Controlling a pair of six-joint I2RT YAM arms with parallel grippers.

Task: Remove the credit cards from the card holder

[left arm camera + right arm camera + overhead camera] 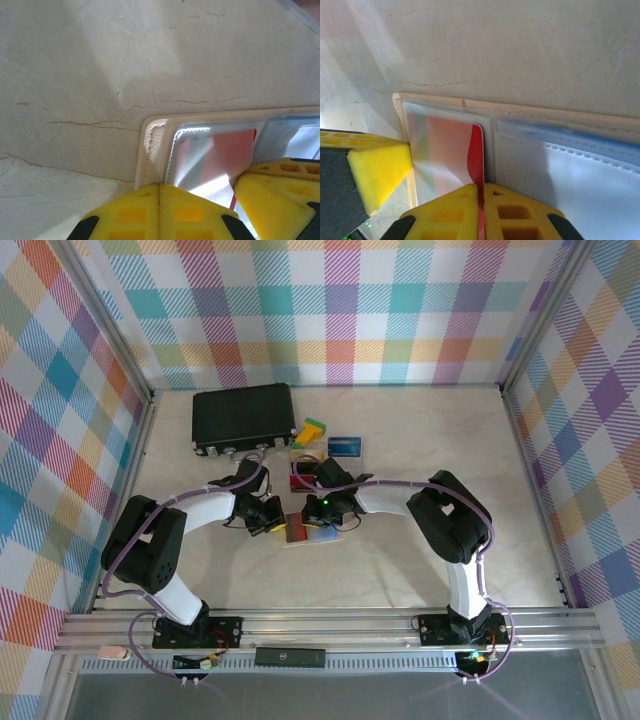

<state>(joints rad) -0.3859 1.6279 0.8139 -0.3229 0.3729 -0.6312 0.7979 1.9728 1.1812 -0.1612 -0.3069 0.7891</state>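
Two arms bend in over the middle of the table (pixel 420 570). Far back on the left we see a big black case (pixel 243 418). In front of it, the left gripper (pixel 273 527) points down at the left end of the card holder (pixel 302 534).

In its own camera, the left gripper (pixel 159 207) has its two yellow fingers pressed tight together with no gap. They sit on the cream edge of the card holder (pixel 151 150). We cannot tell if that edge is pinched between them or just pushed down.

The card holder lies flat on the table, between the two grippers. Its left see-through pocket has the red card (pixel 227 150) in it.

The right gripper (pixel 318 523) comes in from the right side. In its camera, the right gripper (pixel 481 212) has its fingers closing on one edge of the red card (pixel 452 145). Most of the card sits inside the pocket of the card holder (pixel 545 112). The pocket beside it looks pale blue.

Behind the card holder we see the green and yellow blocks (pixel 312 430). Just to their right, the blue card (pixel 345 445) lies in another card holder.
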